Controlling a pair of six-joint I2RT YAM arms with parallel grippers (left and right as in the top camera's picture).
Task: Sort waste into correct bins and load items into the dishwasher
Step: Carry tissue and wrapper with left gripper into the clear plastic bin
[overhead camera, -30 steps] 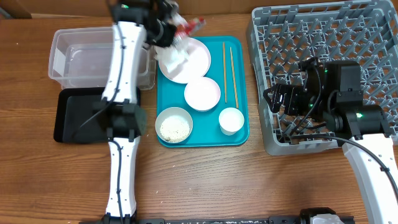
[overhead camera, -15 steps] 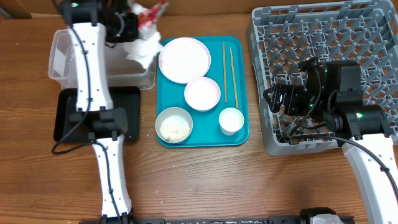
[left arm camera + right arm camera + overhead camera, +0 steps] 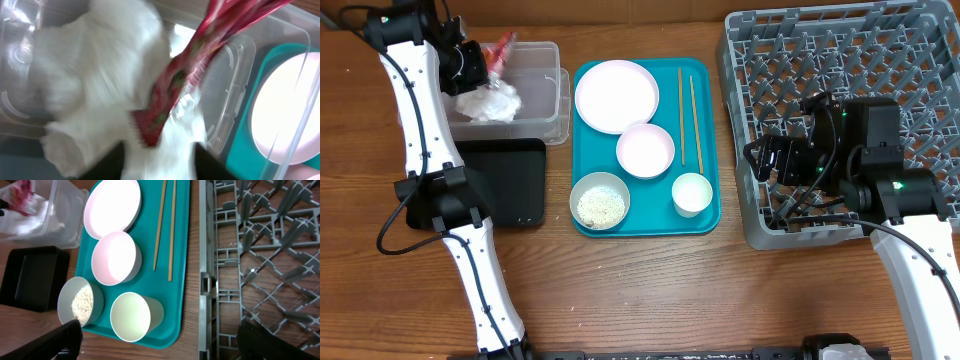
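**Left gripper releases waste into the tub; right gripper idle over the rack.**
Left of the teal tray (image 3: 712, 218) are 2 bins: 1 clear tub (image 3: 546, 58) at the tray's far-left side and 1 black tray (image 3: 510, 185) at its near-left side. Over the tub, the left gripper (image 3: 159, 162) is letting go of 1 napkin (image 3: 90, 75), with 1 red wrapper (image 3: 186, 70) bunched against it; whether the napkin touches the tub floor cannot be told. On the teal tray are 1 plate (image 3: 617, 95), 2 bowls, 1 cup (image 3: 691, 193) and 2 chopsticks (image 3: 688, 115). One bowl (image 3: 645, 150) is empty; the rice bowl (image 3: 599, 200) holds the rice (image 3: 601, 207). Right of the teal tray is 1 rack (image 3: 840, 60). The right gripper (image 3: 767, 165) hangs over the rack's left part with its fingers spread and nothing between them.
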